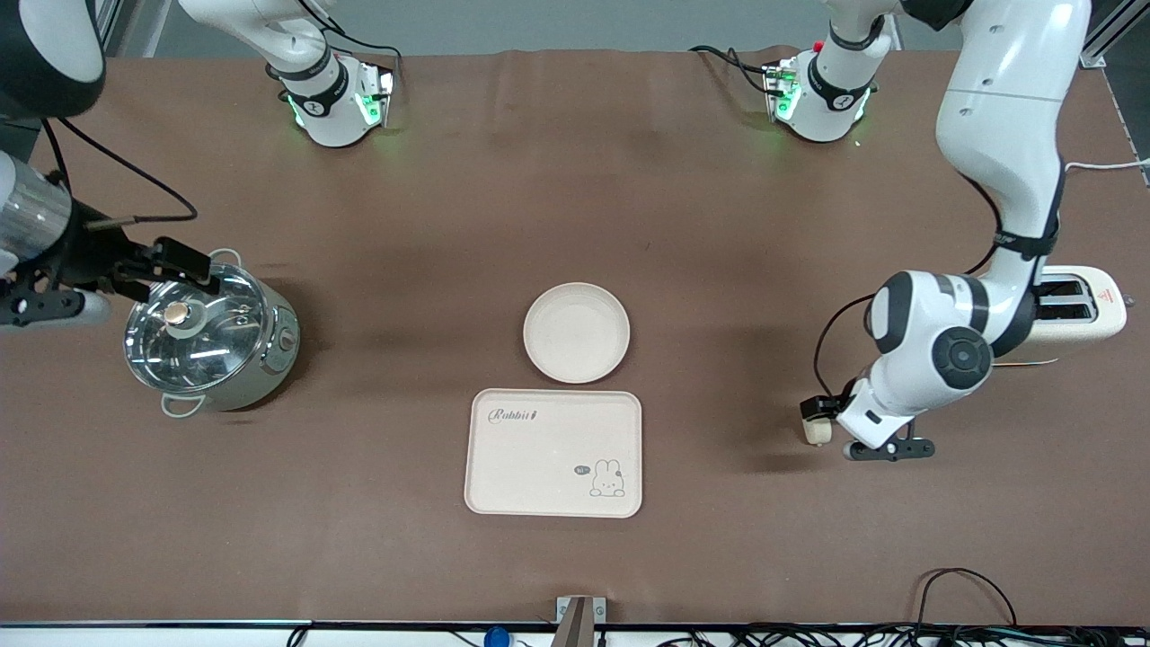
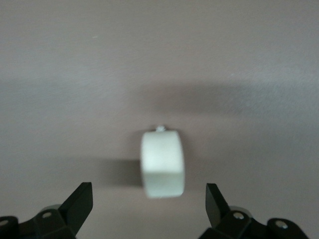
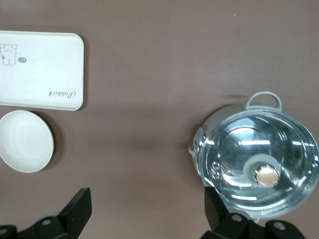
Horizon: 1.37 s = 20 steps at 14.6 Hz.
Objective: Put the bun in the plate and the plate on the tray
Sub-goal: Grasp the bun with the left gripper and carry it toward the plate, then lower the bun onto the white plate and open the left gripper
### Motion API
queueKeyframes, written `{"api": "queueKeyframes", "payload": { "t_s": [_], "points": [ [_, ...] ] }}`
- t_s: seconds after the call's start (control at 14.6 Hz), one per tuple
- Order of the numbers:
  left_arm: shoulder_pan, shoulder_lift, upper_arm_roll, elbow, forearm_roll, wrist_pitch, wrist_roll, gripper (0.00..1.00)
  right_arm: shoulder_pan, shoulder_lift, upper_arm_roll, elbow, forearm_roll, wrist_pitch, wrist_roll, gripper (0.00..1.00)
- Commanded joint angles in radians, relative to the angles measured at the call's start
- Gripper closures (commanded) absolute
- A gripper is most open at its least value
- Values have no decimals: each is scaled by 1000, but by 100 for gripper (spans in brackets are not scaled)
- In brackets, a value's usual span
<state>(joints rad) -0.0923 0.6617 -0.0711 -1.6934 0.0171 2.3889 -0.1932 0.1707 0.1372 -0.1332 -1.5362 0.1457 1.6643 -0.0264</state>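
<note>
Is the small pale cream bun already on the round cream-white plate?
No, the small pale cream bun lies on the brown table by the left end effector; the round cream-white plate holds nothing.

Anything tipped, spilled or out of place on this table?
Nothing stands out. The plate and tray lie flat and apart, the pot keeps its lid, the bun sits on the bare table between the open left pincer fingers.

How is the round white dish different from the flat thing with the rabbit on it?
The plate is round, the tray rectangular with rounded corners. The plate is plain; the tray carries "Rabbit" lettering and a small rabbit drawing. The plate looks smaller and lies farther from the front camera. Both are cream, with nothing on them.
</note>
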Motion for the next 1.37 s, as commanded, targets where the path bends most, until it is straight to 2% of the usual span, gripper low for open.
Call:
{"api": "queueKeyframes", "payload": {
  "t_s": [0.0,0.2,0.48,0.68,0.82,0.96,1.16,1.3],
  "points": [
    [-1,30,1,21,-2,36,-5,11,26,28,-2,2,14,28,6,0],
    [0,35,1,21,0,39,12,55,32,45,-2,2,32,54,6,0],
    [6,33,-28,12,-3,39,-1,97,58,85,-2,4,35,69,6,0],
    [6,-2,-73,11,-5,16,-17,99,96,133,-2,4,35,115,8,0],
    [-32,-66,-145,59,9,-159,-54,100,98,160,-2,4,35,130,8,0],
    [-136,-71,-159,136,10,-270,-232,100,102,162,0,2,35,141,9,0],
    [-300,-25,-160,149,4,-266,-533,100,116,162,0,2,67,149,10,0],
    [-387,1,-160,156,4,-212,-665,100,108,168,0,2,92,161,8,0]
  ]
}}
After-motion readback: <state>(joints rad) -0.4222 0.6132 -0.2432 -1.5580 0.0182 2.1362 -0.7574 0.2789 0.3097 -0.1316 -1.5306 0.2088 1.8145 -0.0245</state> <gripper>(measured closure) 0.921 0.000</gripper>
